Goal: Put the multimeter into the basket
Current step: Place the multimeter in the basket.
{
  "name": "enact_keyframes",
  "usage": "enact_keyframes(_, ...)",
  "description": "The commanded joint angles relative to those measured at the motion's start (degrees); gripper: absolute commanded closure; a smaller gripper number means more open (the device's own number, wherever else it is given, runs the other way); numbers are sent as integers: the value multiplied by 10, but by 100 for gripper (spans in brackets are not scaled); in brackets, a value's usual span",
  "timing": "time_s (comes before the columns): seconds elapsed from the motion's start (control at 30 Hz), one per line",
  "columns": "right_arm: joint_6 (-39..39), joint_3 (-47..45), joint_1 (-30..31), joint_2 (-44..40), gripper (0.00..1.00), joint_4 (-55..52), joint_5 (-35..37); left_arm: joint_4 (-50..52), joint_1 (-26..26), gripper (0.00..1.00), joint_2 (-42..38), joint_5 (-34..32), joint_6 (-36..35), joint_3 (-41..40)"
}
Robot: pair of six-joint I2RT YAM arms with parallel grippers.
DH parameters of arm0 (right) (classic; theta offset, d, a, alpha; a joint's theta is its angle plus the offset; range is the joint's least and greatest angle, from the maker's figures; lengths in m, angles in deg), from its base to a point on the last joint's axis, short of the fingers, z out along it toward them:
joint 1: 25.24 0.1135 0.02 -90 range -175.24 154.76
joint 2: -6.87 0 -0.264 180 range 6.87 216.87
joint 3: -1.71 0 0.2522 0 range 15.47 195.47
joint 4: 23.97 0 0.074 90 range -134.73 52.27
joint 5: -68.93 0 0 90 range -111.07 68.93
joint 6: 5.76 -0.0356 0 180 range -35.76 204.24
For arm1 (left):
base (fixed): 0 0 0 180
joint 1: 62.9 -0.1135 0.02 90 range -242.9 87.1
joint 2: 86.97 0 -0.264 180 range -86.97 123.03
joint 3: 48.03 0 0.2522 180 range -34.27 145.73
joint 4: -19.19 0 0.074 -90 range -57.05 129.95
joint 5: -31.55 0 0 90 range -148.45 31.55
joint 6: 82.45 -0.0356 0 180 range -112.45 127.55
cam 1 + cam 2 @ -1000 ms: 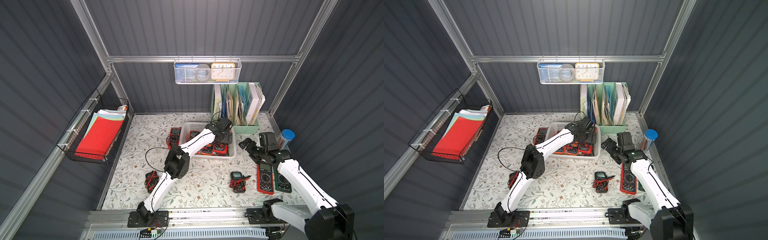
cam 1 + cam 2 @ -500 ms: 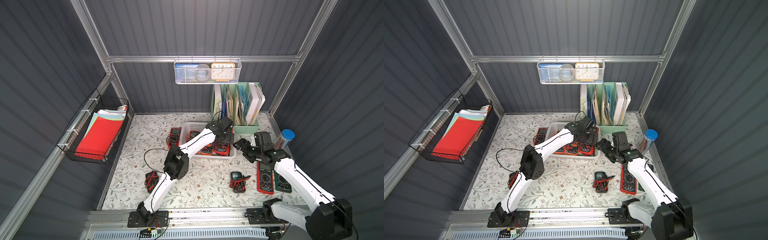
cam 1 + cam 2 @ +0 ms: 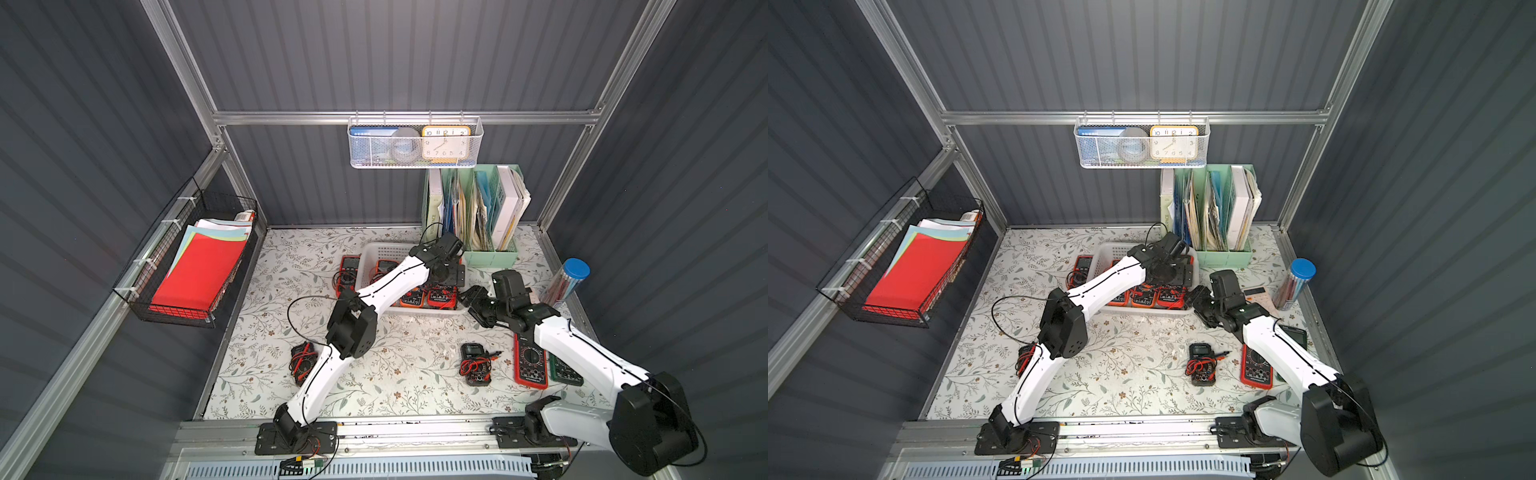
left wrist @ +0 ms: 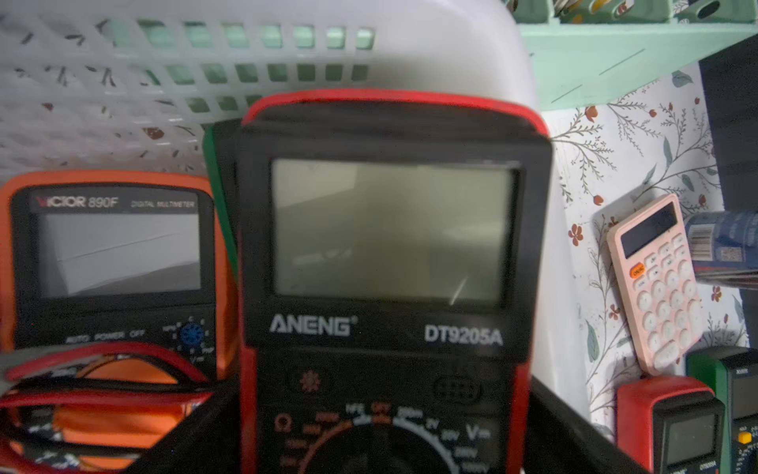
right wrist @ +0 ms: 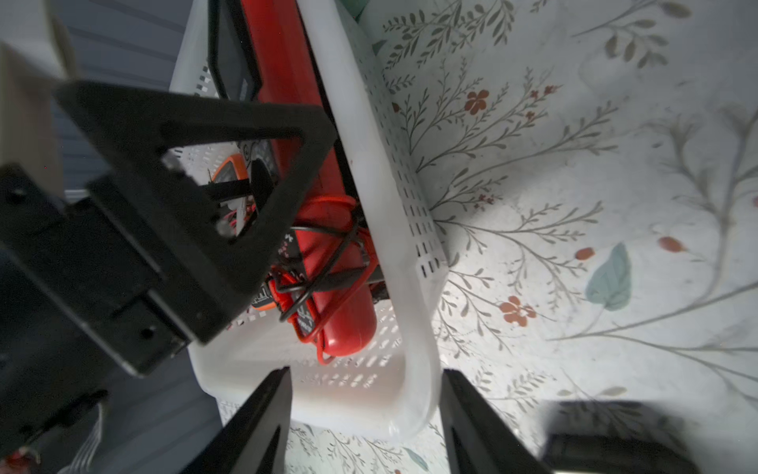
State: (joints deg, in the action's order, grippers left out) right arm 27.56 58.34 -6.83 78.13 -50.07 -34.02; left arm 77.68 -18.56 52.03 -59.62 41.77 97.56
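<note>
Well, my left gripper (image 3: pixel 448 279) hangs over the right end of the basket (image 3: pixel 384 252) with its jaws spread wide. The multimeter (image 4: pixel 389 230), a red-cased one marked ANENG, lies face up inside the basket between my fingertips (image 4: pixel 192 427), which stand just beside its long sides. Whether they touch it I cannot tell. It lies along the basket's right wall with its screen end toward the back wall, partly on top of a green-cased meter (image 4: pixel 217 197). Red and black leads (image 5: pixel 324 262) are wound round the end nearer the front wall, as my right wrist view shows. Just beside it, toward the basket's left wall, an orange Victor meter (image 4: pixel 110 246) lies face up too.

My right gripper (image 5: pixel 365 371) is part open at the basket's front right corner, and the rolled rim there sits between my two fingers.

The basket stands near the back edge of the bench (image 3: pixel 415 353), about midway along it. Its back right corner is just in front of a green file holder (image 3: pixel 490 254). Out on the bench, just beside the basket's left wall, lies a red-edged meter (image 3: pixel 347 270). Toward the front right corner of the bench, a large red meter (image 3: pixel 528 368) and a dark green meter (image 3: pixel 567 372) lie side by side, partly under my right arm. A small black meter (image 3: pixel 473 363) lies near them, further from the right edge. A pink calculator (image 4: pixel 656 287) lies near the right edge.
</note>
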Motion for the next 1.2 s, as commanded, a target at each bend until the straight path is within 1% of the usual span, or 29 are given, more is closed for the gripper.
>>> enact_keyframes(0.0, -21, 18, 14, 28, 44, 76, -33, -27, 8, 1, -25, 32, 21, -1)
enact_keyframes(0.07, -25, 25, 17, 28, 45, 73, -38, -27, 8, 1, -22, 34, 21, 1)
enact_keyframes(0.13, -26, 25, 20, 9, 44, 57, -34, -27, 8, 1, -20, 36, 21, 2)
enact_keyframes(0.23, -18, 13, 20, -52, 42, 21, -18, -28, 8, 1, -19, 33, 21, 2)
enact_keyframes(0.33, -19, -5, 20, -111, 39, -8, 24, -31, 8, 1, -17, 31, 22, 6)
enact_keyframes(0.4, -22, -18, 20, -137, 39, -2, 32, -30, 8, 1, -15, 31, 20, 9)
enact_keyframes(0.47, -37, -26, 20, -144, 39, 15, 43, -30, 8, 1, -14, 32, 21, 10)
enact_keyframes(0.53, -35, -20, 20, -129, 39, 24, 38, -31, 8, 1, -13, 30, 22, 10)
enact_keyframes(0.63, -34, 2, 20, -92, 40, 29, 8, -32, 8, 1, -10, 31, 23, 10)
enact_keyframes(0.7, -35, 14, 20, -67, 42, 33, -6, -31, 8, 1, -10, 30, 22, 7)
enact_keyframes(0.73, -38, 14, 20, -56, 44, 42, -29, -31, 8, 1, -11, 30, 23, 6)
enact_keyframes(0.77, -41, 13, 21, -49, 45, 51, -31, -31, 8, 1, -12, 30, 22, 5)
enact_keyframes(0.93, -51, 5, 22, -9, 52, 85, -24, -36, 8, 1, -15, 34, 20, 4)
enact_keyframes(1.1, -60, 1, 23, 52, 53, 119, -18, -46, 8, 1, -26, 47, 15, 3)
enact_keyframes(1.13, -61, 2, 23, 65, 53, 123, 4, -47, 8, 1, -28, 50, 14, 3)
enact_keyframes(1.17, -61, 3, 23, 77, 53, 125, 10, -47, 8, 1, -30, 53, 14, 2)
